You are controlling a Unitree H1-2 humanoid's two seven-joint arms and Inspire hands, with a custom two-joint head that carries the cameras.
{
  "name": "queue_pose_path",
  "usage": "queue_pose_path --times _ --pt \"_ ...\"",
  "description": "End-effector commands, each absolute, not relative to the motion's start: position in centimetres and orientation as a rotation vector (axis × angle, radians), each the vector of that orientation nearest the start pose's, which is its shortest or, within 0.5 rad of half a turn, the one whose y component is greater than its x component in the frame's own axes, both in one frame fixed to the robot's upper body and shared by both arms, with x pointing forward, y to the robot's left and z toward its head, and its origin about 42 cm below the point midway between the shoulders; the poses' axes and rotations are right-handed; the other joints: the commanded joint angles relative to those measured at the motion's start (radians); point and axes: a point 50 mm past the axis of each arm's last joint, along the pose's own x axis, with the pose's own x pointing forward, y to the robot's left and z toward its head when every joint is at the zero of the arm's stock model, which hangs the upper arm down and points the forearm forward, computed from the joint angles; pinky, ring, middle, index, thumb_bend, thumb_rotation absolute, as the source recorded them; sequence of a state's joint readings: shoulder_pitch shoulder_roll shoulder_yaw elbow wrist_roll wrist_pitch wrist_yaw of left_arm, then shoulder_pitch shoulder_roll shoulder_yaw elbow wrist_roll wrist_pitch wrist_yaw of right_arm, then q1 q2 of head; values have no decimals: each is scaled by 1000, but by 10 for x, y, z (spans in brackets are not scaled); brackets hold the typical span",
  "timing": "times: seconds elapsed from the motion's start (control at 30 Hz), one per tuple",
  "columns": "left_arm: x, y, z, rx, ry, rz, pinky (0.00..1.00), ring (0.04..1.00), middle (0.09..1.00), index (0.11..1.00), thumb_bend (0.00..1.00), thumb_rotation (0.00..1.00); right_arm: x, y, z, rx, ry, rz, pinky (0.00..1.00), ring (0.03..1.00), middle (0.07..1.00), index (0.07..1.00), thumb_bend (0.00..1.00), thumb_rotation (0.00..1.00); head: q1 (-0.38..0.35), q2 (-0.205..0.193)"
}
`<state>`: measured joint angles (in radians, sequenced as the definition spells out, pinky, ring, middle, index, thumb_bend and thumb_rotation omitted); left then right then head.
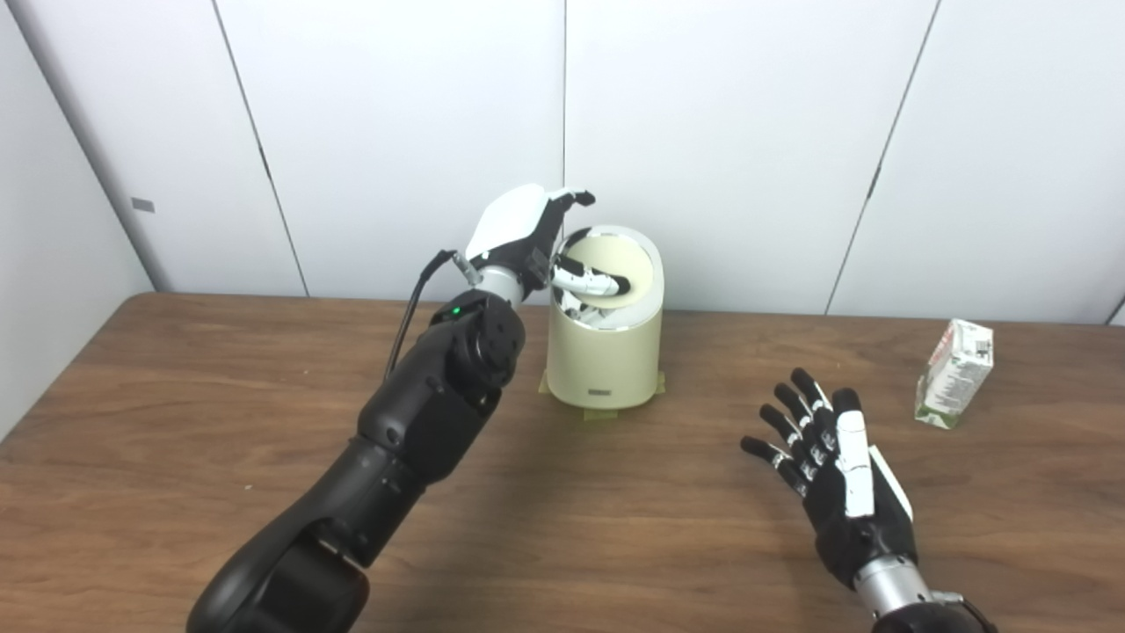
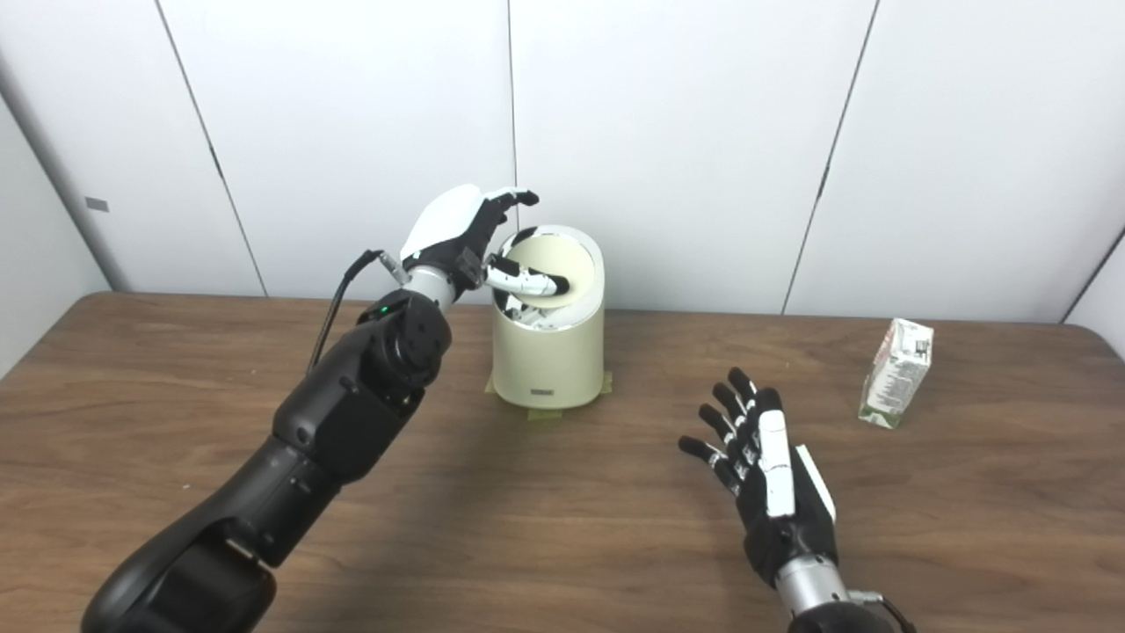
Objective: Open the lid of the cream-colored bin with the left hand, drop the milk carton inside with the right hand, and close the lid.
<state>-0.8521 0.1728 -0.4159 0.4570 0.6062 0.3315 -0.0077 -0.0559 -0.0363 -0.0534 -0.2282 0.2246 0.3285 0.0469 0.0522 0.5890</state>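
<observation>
The cream-colored bin (image 1: 602, 356) stands at the back middle of the wooden table. Its round lid (image 1: 633, 264) is shut, with a dark reflection on its left front edge. My left hand (image 1: 523, 233) is at the bin's upper left, thumb lying across the lid's face and fingers curled over the rim behind, part open. The milk carton (image 1: 955, 373) stands by itself at the far right. My right hand (image 1: 831, 462) hovers open over the table, fingers spread, left of the carton and well apart from it.
Yellowish tape tabs (image 1: 606, 415) show under the bin's base. White wall panels (image 1: 747, 132) rise right behind the table's back edge. The table's right edge (image 2: 1109, 352) lies just beyond the carton.
</observation>
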Motion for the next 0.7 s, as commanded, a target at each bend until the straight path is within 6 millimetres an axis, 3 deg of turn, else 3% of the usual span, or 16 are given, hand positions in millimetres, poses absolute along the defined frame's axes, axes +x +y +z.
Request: queue_pose_path --times 0.0,0.5,0.67 --pt "509 118 288 1123 -240 -148 745 833 901 861 921 0 304 -219 171 187 -42 97 763 936 966 975 640 1000 1 0" --pt "510 119 272 1271 -211 -183 768 849 906 881 942 0 306 -218 173 200 -60 107 766 942 973 980 634 1000 -1 -4" --pt "513 122 262 1341 -209 -179 774 847 911 889 893 0 307 -219 173 214 -64 115 776 946 978 985 645 1000 1 -10"
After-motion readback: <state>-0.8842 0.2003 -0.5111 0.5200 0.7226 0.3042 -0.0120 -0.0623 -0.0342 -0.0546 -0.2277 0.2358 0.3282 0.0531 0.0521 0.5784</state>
